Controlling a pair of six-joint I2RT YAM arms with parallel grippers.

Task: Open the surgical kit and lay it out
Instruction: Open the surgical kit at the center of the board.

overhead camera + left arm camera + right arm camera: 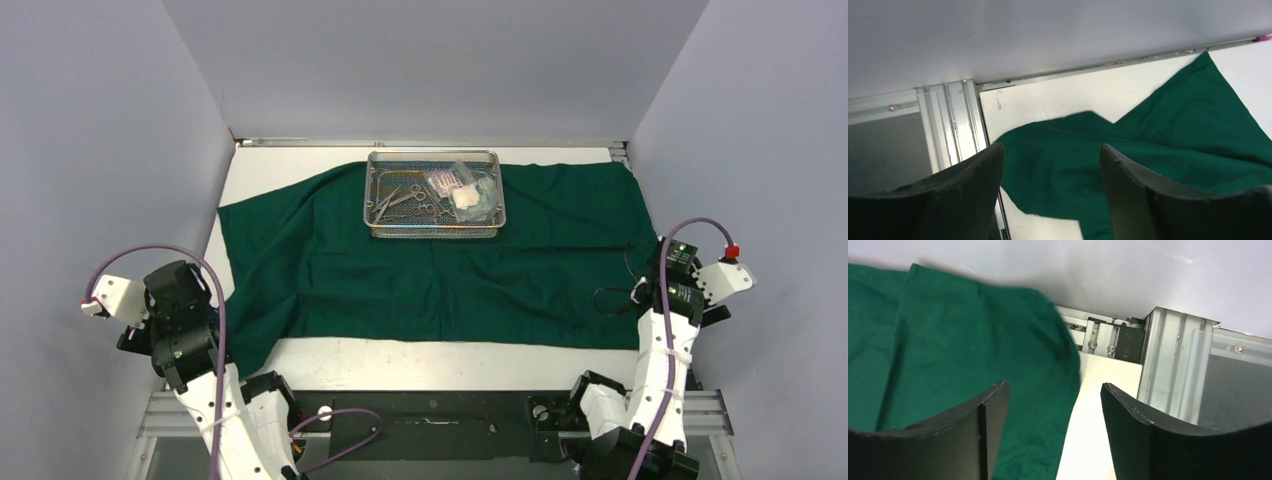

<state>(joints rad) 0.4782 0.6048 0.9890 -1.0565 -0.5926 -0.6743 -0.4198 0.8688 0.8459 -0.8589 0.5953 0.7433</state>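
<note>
The dark green drape (pixel 330 260) lies spread flat across the white table. A silver wire-mesh tray (pixel 377 206) stands on its far middle, holding steel forceps (pixel 400 199) and clear gauze packets (pixel 462 192). My left gripper (pixel 228 318) is open and empty over the drape's near left corner (pixel 1058 165). My right gripper (pixel 628 298) is open and empty over the drape's near right edge (pixel 958 355). Neither gripper holds cloth.
Grey walls close in the table on the left, right and back. An aluminium frame (pixel 950 125) borders the table's near edge, also seen in the right wrist view (pixel 1168 360). A strip of bare white table (pixel 420 362) lies between the drape and the arm bases.
</note>
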